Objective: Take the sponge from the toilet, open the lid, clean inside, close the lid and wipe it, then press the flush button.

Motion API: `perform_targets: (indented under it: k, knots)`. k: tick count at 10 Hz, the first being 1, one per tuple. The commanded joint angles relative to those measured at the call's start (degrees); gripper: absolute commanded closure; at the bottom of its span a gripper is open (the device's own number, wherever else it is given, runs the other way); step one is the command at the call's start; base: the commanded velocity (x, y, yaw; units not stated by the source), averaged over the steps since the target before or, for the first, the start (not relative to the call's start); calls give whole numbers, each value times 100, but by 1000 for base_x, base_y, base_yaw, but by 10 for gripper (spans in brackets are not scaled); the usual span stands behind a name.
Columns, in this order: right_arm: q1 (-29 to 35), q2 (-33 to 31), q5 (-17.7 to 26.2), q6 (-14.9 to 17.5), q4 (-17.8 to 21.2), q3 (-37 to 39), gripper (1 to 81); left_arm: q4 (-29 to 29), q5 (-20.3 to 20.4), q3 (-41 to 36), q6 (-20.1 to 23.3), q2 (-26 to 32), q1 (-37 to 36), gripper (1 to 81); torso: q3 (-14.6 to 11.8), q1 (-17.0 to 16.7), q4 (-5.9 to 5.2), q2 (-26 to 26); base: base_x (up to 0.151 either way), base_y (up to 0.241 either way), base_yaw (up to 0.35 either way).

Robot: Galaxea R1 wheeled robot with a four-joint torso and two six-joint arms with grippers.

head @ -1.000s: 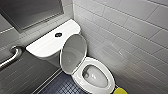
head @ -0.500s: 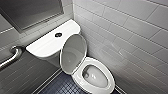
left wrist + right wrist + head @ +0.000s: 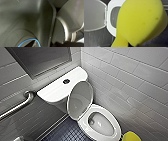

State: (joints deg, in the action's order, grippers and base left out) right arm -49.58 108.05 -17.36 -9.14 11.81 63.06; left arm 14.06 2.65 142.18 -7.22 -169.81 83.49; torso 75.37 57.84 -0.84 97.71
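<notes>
The white toilet [image 3: 110, 115] stands against the tiled wall with its lid [image 3: 80, 100] raised, leaning back against the tank. The bowl under the seat ring is open to view. The dark round flush button [image 3: 66, 81] sits in the middle of the flat tank top [image 3: 53, 90]. The yellow sponge [image 3: 131, 136] hangs at the lower right of the head view, just right of the bowl's front. In the right wrist view the sponge [image 3: 140, 21] looms large and squeezed, with my right gripper shut on it, above the seat ring [image 3: 109, 18] and the raised lid [image 3: 94, 15]. My left gripper is open and holds nothing.
A steel grab bar [image 3: 17, 107] runs along the left wall. A metal-framed panel [image 3: 42, 57] hangs above the tank. White tiled wall [image 3: 130, 84] stands close on the toilet's right. Dark small-tiled floor [image 3: 67, 133] lies left of the bowl.
</notes>
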Motion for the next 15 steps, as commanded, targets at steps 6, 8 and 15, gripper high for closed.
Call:
perform_targets:
  k: [6, 8, 15]
  knots:
    - [2570, 2299, 2771, -61, 339, 1616, 811, -34, -458, -111, 27, -27, 198, 10, 0, 0, -166, 0, 0, 0, 0]
    - [2904, 3194, 3131, -61, 374, 2607, 811, -43, -467, -111, 27, -35, 198, 10, 2, 0, -166, 0, 0, 0, 0]
    - [3599, 5116, 3292, -914, 436, 4758, 811, -34, -467, -111, 19, -44, 190, 10, 2, 0, -166, 0, 0, 0, 0]
